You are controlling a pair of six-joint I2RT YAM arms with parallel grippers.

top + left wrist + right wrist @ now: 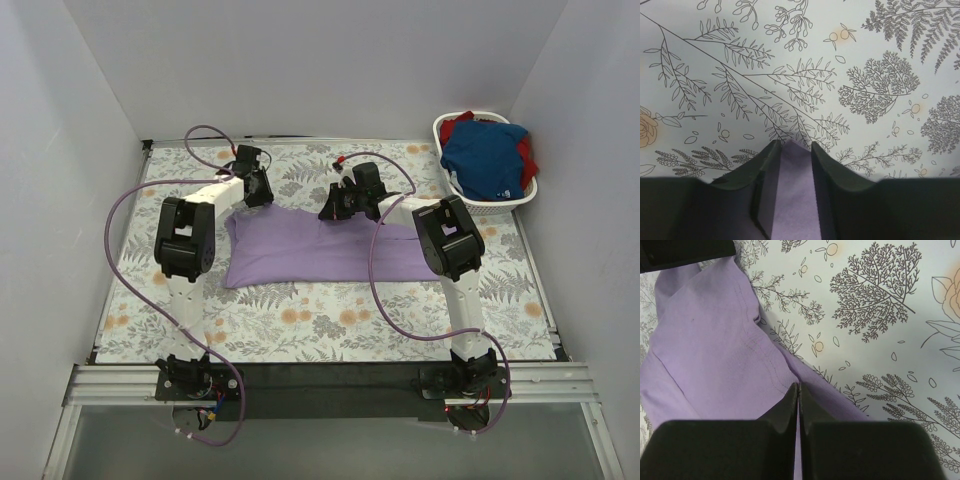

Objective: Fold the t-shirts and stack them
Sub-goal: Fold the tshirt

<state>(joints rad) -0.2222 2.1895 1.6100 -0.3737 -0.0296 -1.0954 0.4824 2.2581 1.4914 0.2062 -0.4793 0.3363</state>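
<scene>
Lavender t-shirt [300, 255], long axis left-right, between closing left fingers [762, 185] and pinched by right fingers [785, 412]

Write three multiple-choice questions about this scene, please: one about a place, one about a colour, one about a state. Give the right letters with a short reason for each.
1. Where is the basket?
A. At the far right corner of the table
B. At the near left corner
C. Between the arm bases

2. What colour is the tee lying on the table?
A. Red
B. Green
C. Lavender

3. What is the state of the left gripper?
A. Open over bare table
B. Closing on the tee
C. Shut on the basket's rim

Answers:
1 A: the top view shows it in that corner, against the walls.
2 C: the cloth between the arms is light purple.
3 B: the left wrist view shows purple cloth between its partly open fingers.
</scene>
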